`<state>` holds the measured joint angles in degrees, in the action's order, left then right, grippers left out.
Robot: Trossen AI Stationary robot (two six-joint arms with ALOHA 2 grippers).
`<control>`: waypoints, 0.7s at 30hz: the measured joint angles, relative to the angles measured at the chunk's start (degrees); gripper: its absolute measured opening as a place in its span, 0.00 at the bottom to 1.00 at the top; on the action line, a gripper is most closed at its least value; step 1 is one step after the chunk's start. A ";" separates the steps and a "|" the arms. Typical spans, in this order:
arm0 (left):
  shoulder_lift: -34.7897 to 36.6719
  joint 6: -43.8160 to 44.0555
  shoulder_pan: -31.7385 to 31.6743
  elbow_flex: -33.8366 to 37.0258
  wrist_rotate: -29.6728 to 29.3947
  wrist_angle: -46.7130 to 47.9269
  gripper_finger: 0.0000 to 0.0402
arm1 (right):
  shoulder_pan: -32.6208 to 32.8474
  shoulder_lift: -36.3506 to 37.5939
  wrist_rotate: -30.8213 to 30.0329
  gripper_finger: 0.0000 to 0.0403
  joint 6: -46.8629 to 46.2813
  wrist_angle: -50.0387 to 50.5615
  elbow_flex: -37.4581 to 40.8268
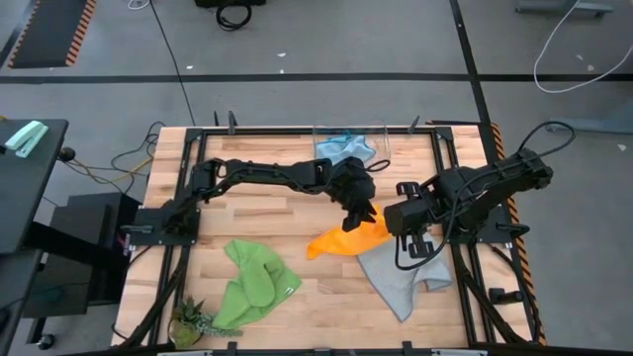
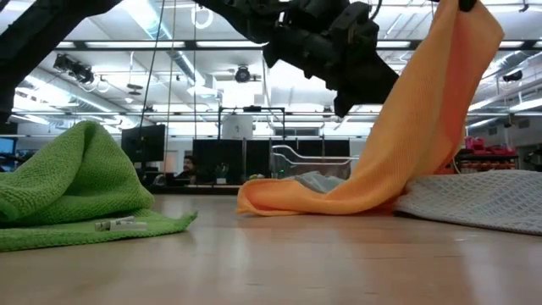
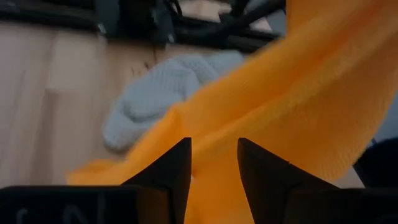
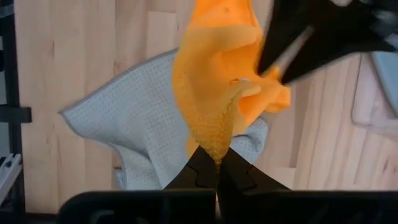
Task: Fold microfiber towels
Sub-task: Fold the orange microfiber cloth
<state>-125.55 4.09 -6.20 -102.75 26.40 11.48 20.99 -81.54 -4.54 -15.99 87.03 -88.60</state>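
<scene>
The yellow-orange towel [image 1: 341,239] hangs from my right gripper [image 4: 217,163], which is shut on it above the table's middle right. The towel's lower end [image 2: 279,199] lies on the wood and over the light grey towel [image 1: 401,277], which lies partly spread, one side rumpled. My left gripper [image 3: 214,165] reaches in from the left, its fingers open, right against the hanging orange cloth [image 3: 298,106]. A bright green towel [image 1: 252,282] lies bunched near the front left. The light blue towel [image 1: 346,148] lies crumpled at the far edge. My right gripper pinches a bunched edge of the orange towel [image 4: 217,146] between its two fingers, from above, pointing down. The cloth hangs below the fingers in slack folds and its lower end rests on the table. My left gripper's fingers [image 3: 177,171] stand on either side of a fold of the orange cloth; whether they touch it I cannot tell.
A small green plant-like object [image 1: 193,318] sits at the near left corner. Black frame rails [image 1: 188,188] run along the table's left and right sides. Bare wood [image 1: 257,213] lies between the green towel and the left arm.
</scene>
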 joint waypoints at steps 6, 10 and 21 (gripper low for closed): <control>-0.48 0.17 1.17 -0.03 0.82 -0.83 0.34 | 0.00 0.00 -1.44 0.00 -0.11 -0.12 0.00; -0.92 0.46 2.12 -0.03 0.83 -2.81 0.35 | 0.02 0.01 -1.88 0.00 -0.11 -0.22 -0.01; -2.09 3.83 2.62 -0.01 0.23 -7.97 0.32 | 0.02 0.02 -2.49 0.00 -0.35 -1.34 -0.02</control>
<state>-127.63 7.93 -3.57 -102.76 26.63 3.51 21.02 -81.52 -7.03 -16.34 85.69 -88.62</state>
